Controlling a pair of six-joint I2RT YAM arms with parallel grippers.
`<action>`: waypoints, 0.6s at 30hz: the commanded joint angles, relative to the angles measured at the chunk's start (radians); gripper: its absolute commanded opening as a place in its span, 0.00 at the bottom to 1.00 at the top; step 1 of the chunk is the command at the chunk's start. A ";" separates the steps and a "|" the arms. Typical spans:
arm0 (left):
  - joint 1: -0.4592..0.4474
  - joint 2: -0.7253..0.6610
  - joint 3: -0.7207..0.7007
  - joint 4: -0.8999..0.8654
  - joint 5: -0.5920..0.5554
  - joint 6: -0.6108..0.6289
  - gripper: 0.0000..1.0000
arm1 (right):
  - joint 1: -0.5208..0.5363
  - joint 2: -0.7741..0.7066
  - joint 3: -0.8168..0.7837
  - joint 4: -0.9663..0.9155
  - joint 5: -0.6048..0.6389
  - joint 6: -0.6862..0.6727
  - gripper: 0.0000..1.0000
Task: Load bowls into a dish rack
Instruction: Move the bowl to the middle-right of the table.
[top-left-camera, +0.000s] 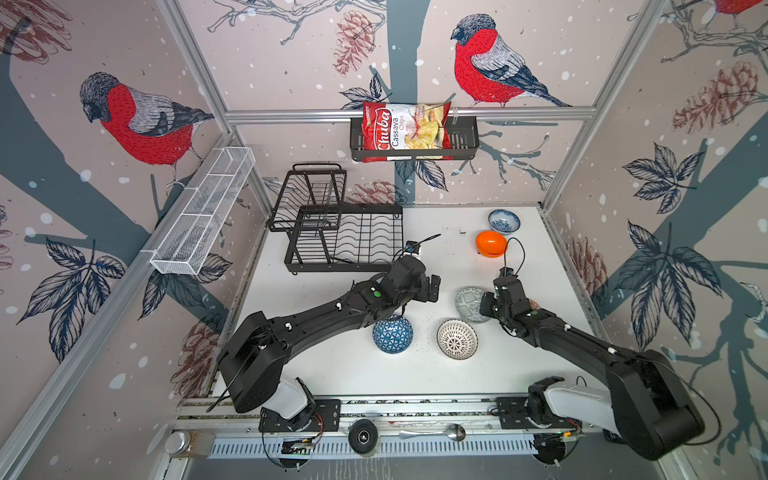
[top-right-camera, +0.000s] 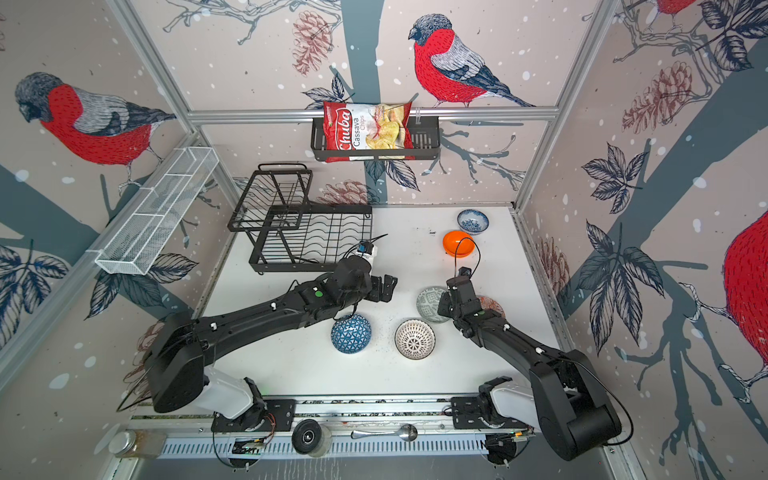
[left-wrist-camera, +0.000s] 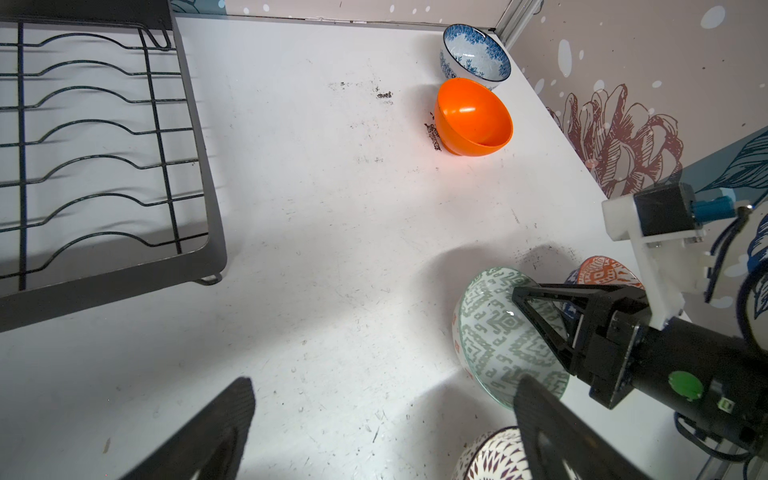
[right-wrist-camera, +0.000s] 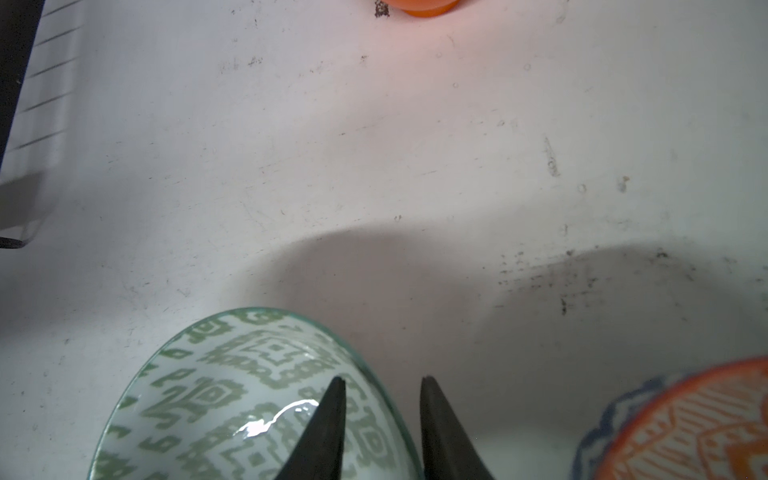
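Right pincer (right-wrist-camera: 383, 379) straddles the rim of the tilted grey-green bowl (right-wrist-camera: 216, 395) — one finger inside, one outside, for an edge pinch; clamped or not, I cannot tell. Empty dish rack (top-left-camera: 340, 266) — well apart, past the wide-open left pincer (left-wrist-camera: 384, 380).

Looks down, in both top views, from high above the front edge toward the back wall, taking in the whole worktop (top-left-camera: 332, 374). From the left wrist, faces past the left end effector (left-wrist-camera: 384, 380) across the worktop to the far right corner. From the right wrist, peers close and low between the right end effector (right-wrist-camera: 382, 380) tips. Shares the green bowl (left-wrist-camera: 494, 332) and orange bowl (left-wrist-camera: 473, 120) across all views.
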 joint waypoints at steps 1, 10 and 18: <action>0.002 -0.009 -0.001 0.025 0.000 0.005 0.98 | 0.003 0.017 0.014 0.025 0.005 0.007 0.24; 0.002 -0.028 0.010 0.015 -0.010 0.016 0.97 | -0.074 0.073 0.093 0.021 0.085 0.008 0.02; 0.013 -0.045 0.008 0.014 -0.024 0.027 0.97 | -0.285 0.115 0.129 0.031 0.035 0.039 0.01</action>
